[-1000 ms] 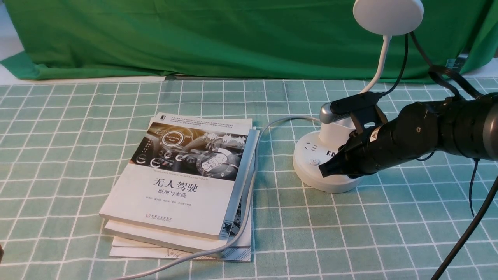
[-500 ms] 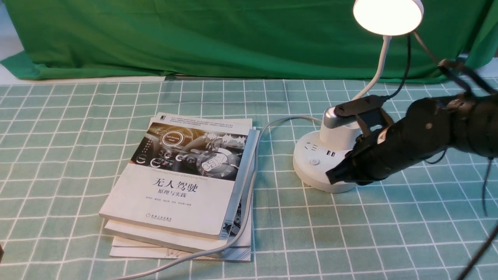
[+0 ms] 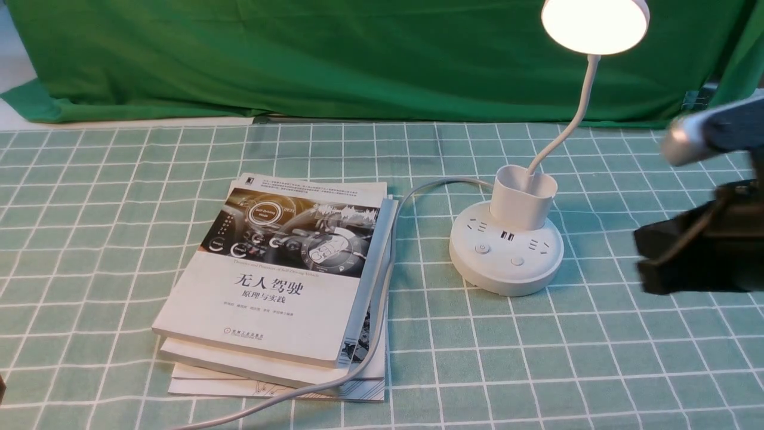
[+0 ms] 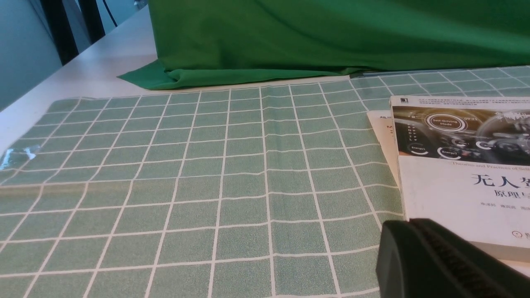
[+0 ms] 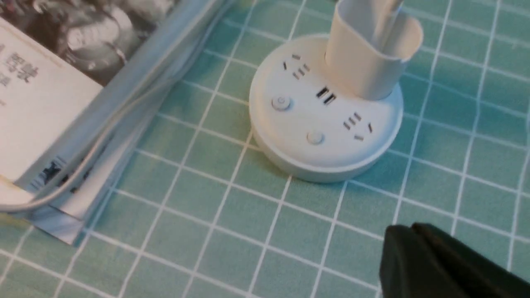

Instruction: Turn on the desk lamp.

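Observation:
The white desk lamp stands at the right of the checked cloth. Its round disc head [image 3: 595, 24] glows. A thin gooseneck [image 3: 574, 119] curves down into a cup-like holder [image 3: 522, 197] on the round puck base [image 3: 506, 251], which carries sockets and two buttons [image 3: 482, 248]. The base also shows in the right wrist view [image 5: 325, 111]. My right gripper [image 3: 641, 260] is shut and empty, blurred, to the right of the base and clear of it; its tip shows in the right wrist view [image 5: 397, 236]. My left gripper [image 4: 397, 231] is shut and empty, held well above the table.
A stack of books [image 3: 280, 275] lies left of the lamp, also seen in the left wrist view [image 4: 459, 165]. The lamp's grey cord [image 3: 382, 286] runs along the books' right edge toward the table front. A green cloth backdrop [image 3: 298, 54] hangs behind.
The lamp head went from dark to lit. My right gripper left the lamp base and pulled back to the right, uncovering the base and its buttons.

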Action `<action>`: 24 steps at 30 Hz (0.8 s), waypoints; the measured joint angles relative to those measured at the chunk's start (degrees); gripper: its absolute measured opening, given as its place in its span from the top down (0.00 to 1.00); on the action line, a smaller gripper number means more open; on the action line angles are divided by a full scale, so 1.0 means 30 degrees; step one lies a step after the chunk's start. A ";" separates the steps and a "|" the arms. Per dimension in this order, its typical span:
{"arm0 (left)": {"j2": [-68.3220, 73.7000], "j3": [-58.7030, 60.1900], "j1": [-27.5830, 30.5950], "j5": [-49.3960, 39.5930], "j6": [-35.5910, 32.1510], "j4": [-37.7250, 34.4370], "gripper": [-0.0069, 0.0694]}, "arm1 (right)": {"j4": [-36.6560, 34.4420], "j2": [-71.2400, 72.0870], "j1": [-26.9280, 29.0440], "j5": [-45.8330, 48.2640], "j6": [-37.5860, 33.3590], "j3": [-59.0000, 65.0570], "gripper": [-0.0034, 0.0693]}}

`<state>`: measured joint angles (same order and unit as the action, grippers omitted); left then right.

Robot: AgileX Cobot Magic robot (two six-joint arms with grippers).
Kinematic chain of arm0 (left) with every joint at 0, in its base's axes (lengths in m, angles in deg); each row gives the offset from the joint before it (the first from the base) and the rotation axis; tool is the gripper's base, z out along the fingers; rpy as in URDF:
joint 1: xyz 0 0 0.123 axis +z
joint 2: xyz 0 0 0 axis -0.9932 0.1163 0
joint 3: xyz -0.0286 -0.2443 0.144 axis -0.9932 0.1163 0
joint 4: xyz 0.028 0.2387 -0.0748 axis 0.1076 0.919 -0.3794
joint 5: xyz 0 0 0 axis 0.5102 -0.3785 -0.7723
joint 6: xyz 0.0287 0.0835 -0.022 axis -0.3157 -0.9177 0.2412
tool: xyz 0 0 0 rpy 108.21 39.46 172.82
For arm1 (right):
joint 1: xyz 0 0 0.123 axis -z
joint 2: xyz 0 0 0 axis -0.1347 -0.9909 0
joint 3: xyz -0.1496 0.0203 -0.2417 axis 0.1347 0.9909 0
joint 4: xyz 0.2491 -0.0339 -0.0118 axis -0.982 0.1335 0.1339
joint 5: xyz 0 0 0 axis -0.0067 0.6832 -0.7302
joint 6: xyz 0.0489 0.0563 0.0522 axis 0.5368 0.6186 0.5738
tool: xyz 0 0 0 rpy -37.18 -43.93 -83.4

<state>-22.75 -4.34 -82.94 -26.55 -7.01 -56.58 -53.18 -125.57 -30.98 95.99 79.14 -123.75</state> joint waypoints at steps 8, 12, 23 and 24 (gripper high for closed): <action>0.0000 0.0000 0.0000 0.0000 0.0000 0.0000 0.88 | 0.0000 0.6958 0.0000 -0.0787 0.0487 0.1718 0.86; 0.0000 0.0000 0.0000 0.0000 0.0000 0.0000 0.88 | 0.0000 0.8404 0.0000 -0.0922 0.0447 0.1968 0.85; 0.0000 0.0000 0.0000 0.0000 0.0000 0.0000 0.88 | 0.1905 1.1796 0.0122 -0.1915 -0.0270 0.3323 0.81; 0.0000 0.0000 0.0000 0.0000 0.0000 0.0000 0.88 | 0.2121 1.1979 0.0178 -0.2084 -0.0270 0.3665 0.81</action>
<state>-22.75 -4.34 -82.94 -26.55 -7.01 -56.58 -46.82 -89.63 -30.45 89.73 78.33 -112.75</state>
